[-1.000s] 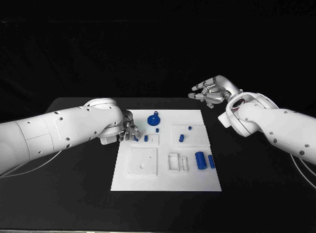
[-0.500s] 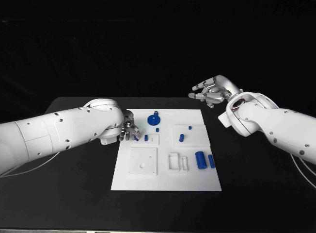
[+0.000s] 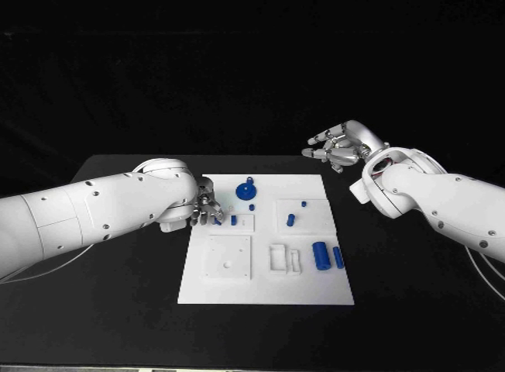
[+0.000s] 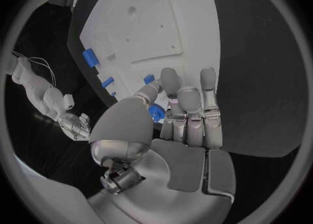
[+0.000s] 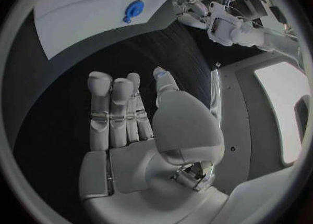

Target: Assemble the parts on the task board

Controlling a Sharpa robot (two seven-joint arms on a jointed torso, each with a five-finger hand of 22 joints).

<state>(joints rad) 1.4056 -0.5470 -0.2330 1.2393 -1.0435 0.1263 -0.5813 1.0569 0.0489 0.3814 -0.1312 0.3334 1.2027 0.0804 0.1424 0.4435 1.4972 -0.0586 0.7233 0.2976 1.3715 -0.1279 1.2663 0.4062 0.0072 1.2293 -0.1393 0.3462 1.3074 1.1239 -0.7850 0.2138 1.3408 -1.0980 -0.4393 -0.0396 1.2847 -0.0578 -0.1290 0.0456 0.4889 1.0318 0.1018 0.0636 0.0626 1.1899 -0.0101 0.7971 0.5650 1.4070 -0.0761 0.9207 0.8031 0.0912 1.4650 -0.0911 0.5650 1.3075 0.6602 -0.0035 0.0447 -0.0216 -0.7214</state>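
**Head view: left robot hand on a part, most of the board still loose**

I see the left robot hand (image 3: 204,209) at the task board's (image 3: 264,291) left edge, pinching a small blue part (image 4: 156,112) between thumb and fingers. The right robot hand (image 3: 340,145) hangs above the counter (image 3: 118,310) past the board's far right corner, fingers spread, holding nothing. On the board a round blue piece (image 3: 246,191) and a blue cylinder (image 3: 320,256) lie loose. I judge assembly barely begun.

Left robot hand (image 3: 207,208) marginally rightward (barely)
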